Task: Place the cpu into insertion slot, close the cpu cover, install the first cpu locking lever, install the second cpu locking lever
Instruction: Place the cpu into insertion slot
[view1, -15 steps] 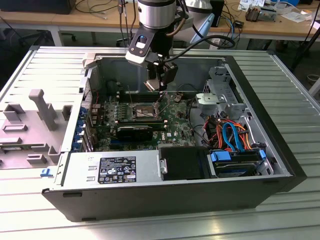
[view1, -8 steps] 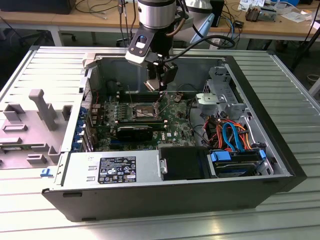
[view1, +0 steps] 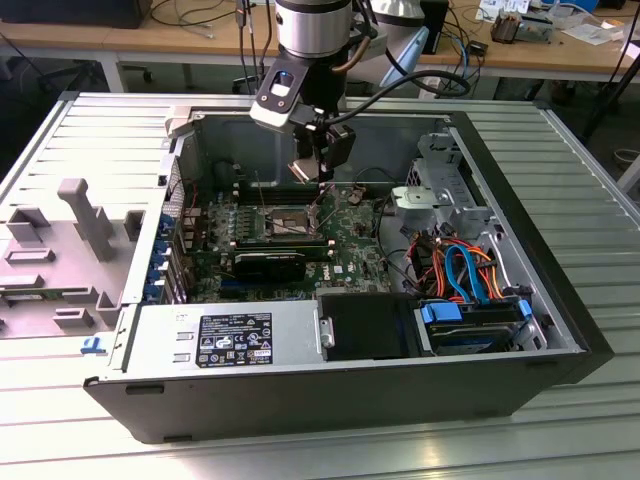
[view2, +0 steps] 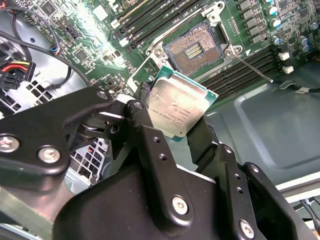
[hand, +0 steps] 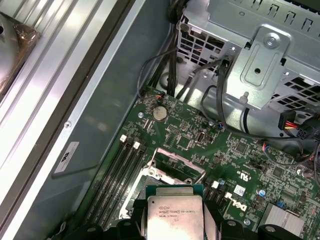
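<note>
Silver cpu (view2: 177, 107) sits clamped within the claw (view2: 172, 124).

Arm (view1: 312, 30) stands near vertical in the exterior view, wrist pointing straight down. Gripper (view1: 321, 176) hangs below it. Its black fingers (view2: 155, 150) are clamped on opposite edges of the cpu (view2: 179, 106) — the chip sits tilted between them in the second wrist view.
</note>
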